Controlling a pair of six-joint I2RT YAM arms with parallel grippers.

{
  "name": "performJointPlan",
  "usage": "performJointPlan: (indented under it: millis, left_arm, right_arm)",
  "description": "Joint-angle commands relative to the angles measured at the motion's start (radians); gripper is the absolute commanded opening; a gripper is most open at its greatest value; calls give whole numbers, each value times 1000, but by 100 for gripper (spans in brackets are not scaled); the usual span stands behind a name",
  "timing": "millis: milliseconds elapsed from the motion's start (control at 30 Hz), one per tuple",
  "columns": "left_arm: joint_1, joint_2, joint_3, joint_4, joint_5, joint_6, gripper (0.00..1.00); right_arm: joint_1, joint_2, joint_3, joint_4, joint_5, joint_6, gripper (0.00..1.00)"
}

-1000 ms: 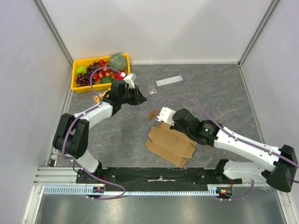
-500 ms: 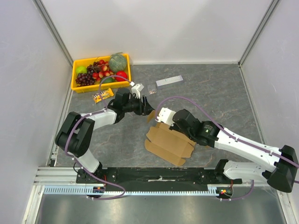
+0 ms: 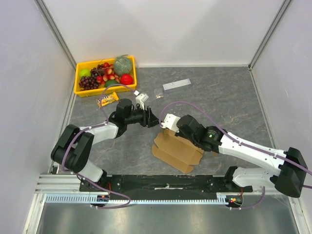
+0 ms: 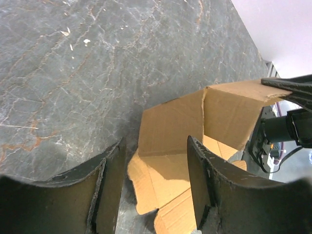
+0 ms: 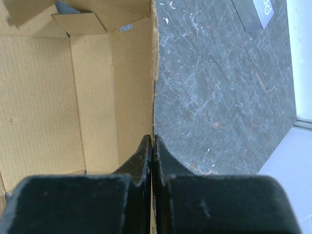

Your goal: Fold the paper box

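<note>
The paper box (image 3: 176, 149) is brown cardboard, partly folded, lying in the middle of the dark table. My right gripper (image 3: 166, 123) is shut on the upper edge of a raised side wall of the box (image 5: 131, 87), one finger inside and one outside. My left gripper (image 3: 152, 120) is open and empty, close to the box's far left corner, pointing at it. In the left wrist view the box (image 4: 195, 131) lies between and beyond the open fingers (image 4: 204, 180), its flaps standing up.
A yellow fruit tray (image 3: 82, 89) stands at the back left. A small orange packet (image 3: 107, 99) lies in front of it. A grey-white strip (image 3: 176, 84) and a small clear packet (image 3: 158, 92) lie at the back middle; the strip shows in the right wrist view (image 5: 256, 12).
My left arm has swung from near the fruit tray down and right to the box's far left corner. My right gripper still holds the box wall, which shifted slightly.
</note>
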Motion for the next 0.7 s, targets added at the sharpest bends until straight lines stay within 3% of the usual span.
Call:
performJointPlan:
  millis: [0,667]
  left_arm:
    - [-25,-37,-27,85,46,11,59]
    - [-43,-5,-104,161,53,44,57]
  right_arm:
    - [3,7,-4,43,24,16,0]
    - [5,-37,-122,119,-29,-36,0]
